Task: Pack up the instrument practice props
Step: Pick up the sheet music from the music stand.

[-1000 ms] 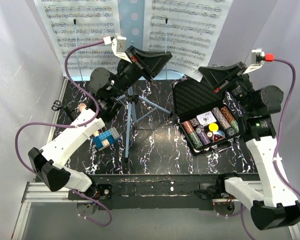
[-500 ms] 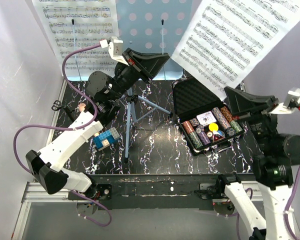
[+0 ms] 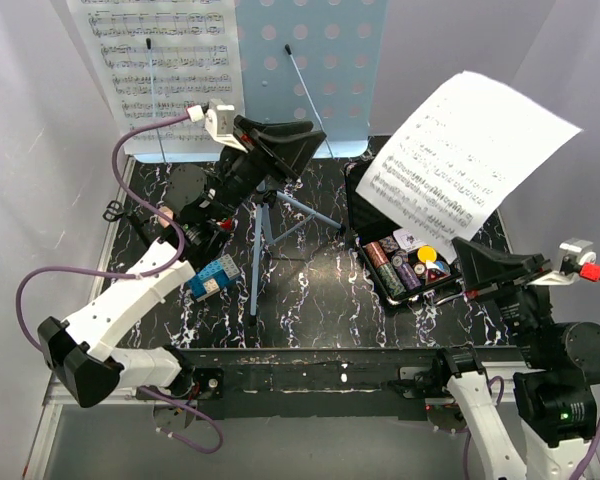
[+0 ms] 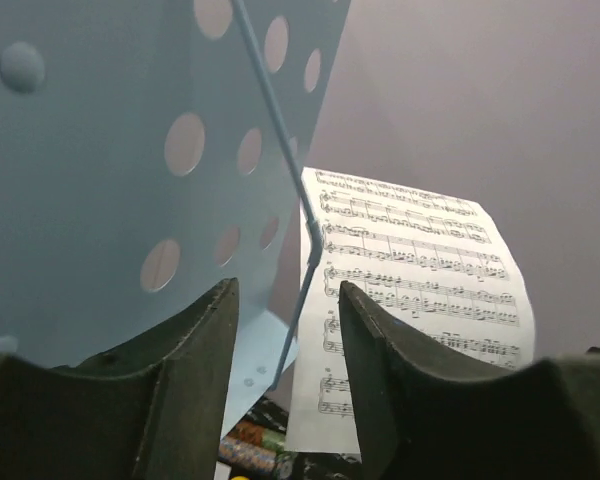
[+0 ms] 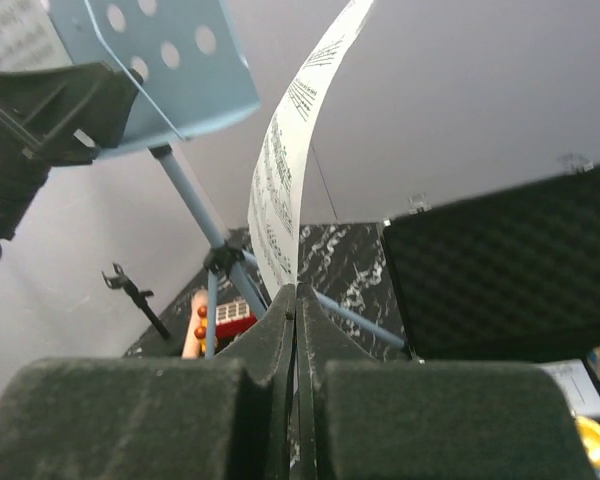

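Observation:
The light-blue perforated music stand rises on tripod legs at the back centre. One white sheet-music page still rests on its left half. My right gripper is shut on the bottom edge of a second page and holds it up over the open case. In the right wrist view that page curves up from the shut gripper. My left gripper is open just below the stand's desk. In the left wrist view, the stand and its thin wire arm lie beyond the open gripper, which holds nothing.
A black foam-lined case of poker chips lies open at the right. A blue toy block sits by the left arm. A small black clip-topped stand is at the table's left edge. White walls close in on both sides.
My right gripper has pulled the right-hand page off the stand, rightward and toward the near edge. My left gripper has opened and dropped slightly, and the stand's wire arm has swung.

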Available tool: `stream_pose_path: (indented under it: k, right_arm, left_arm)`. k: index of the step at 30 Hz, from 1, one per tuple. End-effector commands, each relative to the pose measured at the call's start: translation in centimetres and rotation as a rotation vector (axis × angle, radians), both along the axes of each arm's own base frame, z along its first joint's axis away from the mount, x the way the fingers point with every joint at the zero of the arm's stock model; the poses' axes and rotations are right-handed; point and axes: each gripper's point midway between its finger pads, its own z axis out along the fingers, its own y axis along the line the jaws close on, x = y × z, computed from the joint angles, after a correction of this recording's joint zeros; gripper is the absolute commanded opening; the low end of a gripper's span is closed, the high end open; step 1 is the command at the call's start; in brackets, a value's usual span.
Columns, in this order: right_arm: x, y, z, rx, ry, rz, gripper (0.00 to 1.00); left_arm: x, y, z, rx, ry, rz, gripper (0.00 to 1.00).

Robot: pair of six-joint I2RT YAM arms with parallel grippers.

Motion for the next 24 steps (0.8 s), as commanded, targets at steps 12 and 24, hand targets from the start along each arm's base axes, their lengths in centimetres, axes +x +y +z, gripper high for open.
stream_pose_path:
  k: [12, 24]
  right_arm:
    - [-0.5, 0.9, -7.0, -0.042, 0.206, 0.054, 0.01]
    - [-0.9, 6.5, -10.2, -0.036, 0.349, 0.427, 0.01]
  left_arm:
    - [-1.4, 2.0, -4.1, 0.043, 0.087, 0.023, 0.77]
    - [-5.3, 3.7, -7.9, 0.046, 0.19, -0.071, 0.79]
